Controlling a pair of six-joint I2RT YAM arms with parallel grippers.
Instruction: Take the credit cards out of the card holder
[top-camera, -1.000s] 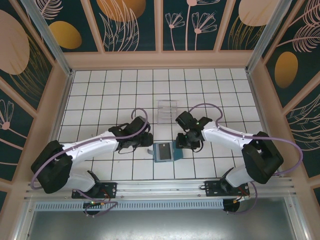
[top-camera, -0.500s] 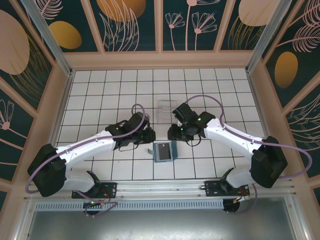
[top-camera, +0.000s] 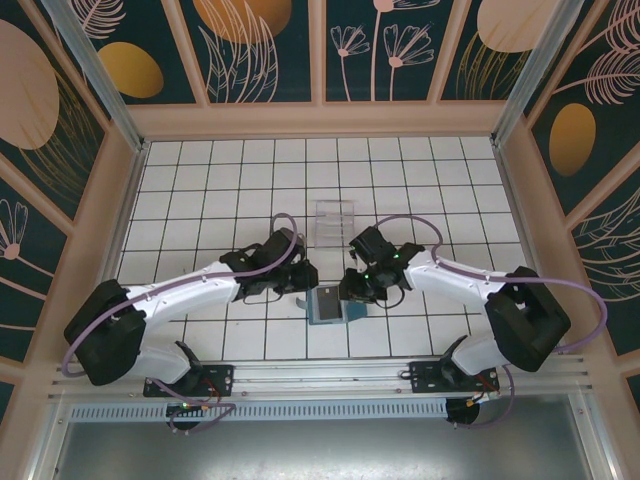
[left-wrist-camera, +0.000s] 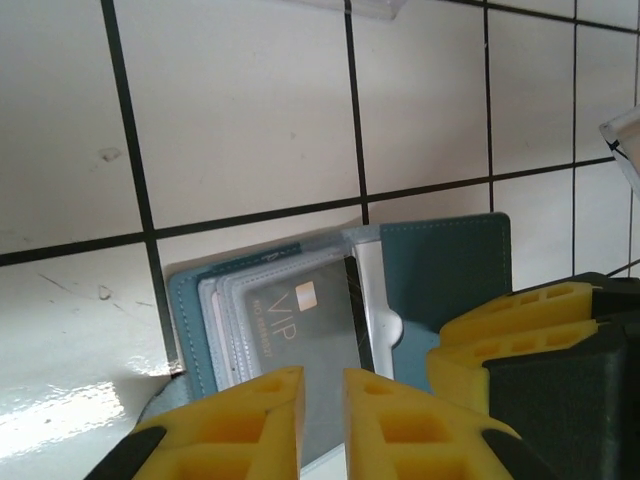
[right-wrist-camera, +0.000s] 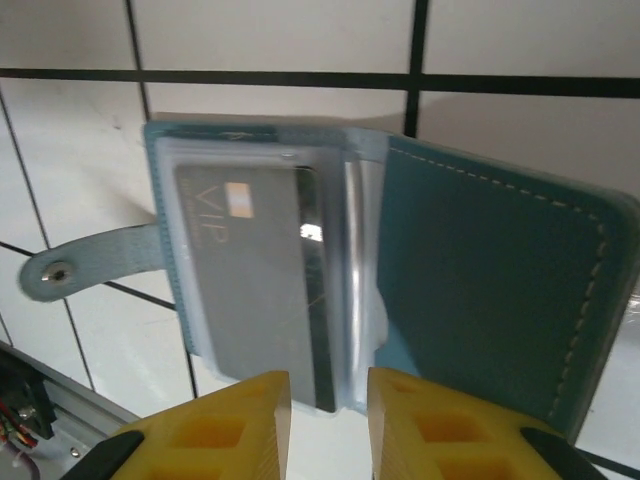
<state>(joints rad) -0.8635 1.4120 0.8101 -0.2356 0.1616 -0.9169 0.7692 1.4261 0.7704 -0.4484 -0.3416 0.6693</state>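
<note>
Card holder (right-wrist-camera: 490, 290) lies open on the tabletop (top-camera: 200, 200), near the middle and nearer to me than anything else. Its teal flap is to the right and its strap tab (right-wrist-camera: 90, 265) sticks out to the left. The dark card (right-wrist-camera: 255, 270) sits in the left half under a clear sleeve, with its long axis running near to far. I cannot pick out the pale card with certainty. Both arms converge on the holder, one from each side. Left pincer (left-wrist-camera: 322, 400) is released, its fingers parted by a narrow slot with nothing in it, over the holder's left half. Right pincer (right-wrist-camera: 320, 415) is also released, with a slightly wider gap. A short edge of the dark card lines up with that gap, but I cannot tell whether they touch. My judgement is that the right arm is better placed for the pull, which should go along the card's long axis. Beyond the pincers, well apart from them, stands the clear tray (top-camera: 335, 222). The top view shows the spacing of the arms and the tray but not how high the pincers hover. The wrist views show the sleeve, the VIP lettering and the tab's snap. The left wrist view also catches a right finger beside the flap.
</note>
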